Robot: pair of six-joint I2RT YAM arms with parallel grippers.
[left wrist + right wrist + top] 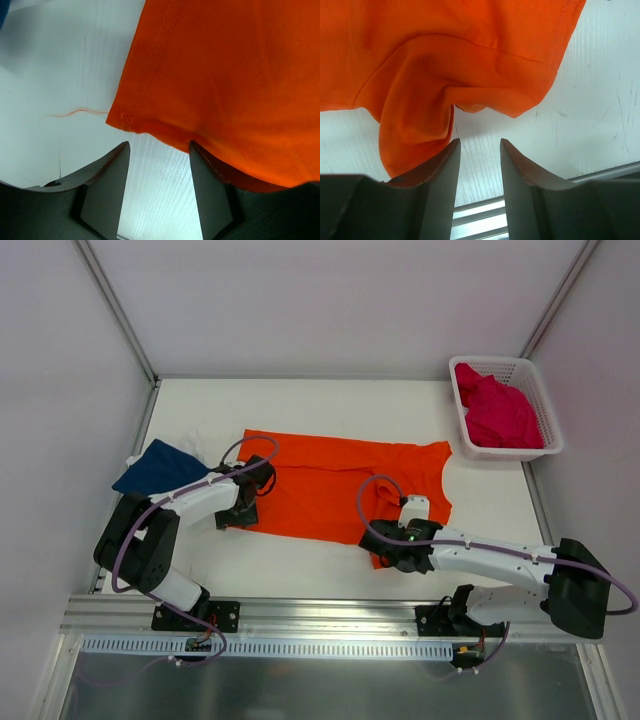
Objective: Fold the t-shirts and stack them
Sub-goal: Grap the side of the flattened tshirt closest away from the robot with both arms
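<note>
The orange t-shirt (335, 485) lies spread flat across the middle of the table. The navy t-shirt (160, 468) is folded at the left edge. The magenta t-shirt (497, 410) lies in the white mesh basket. My left gripper (240, 515) is open at the orange shirt's near left corner (125, 120), with bare table between its fingers (107, 185). My right gripper (385, 558) is open at the shirt's near right sleeve (420, 115), which is bunched just ahead of the fingertips (447, 165); nothing is held.
The white mesh basket (470, 445) stands at the back right corner. A metal rail (330, 615) runs along the table's near edge, close behind the right gripper. A loose orange thread (75, 113) lies on the table left of the shirt corner.
</note>
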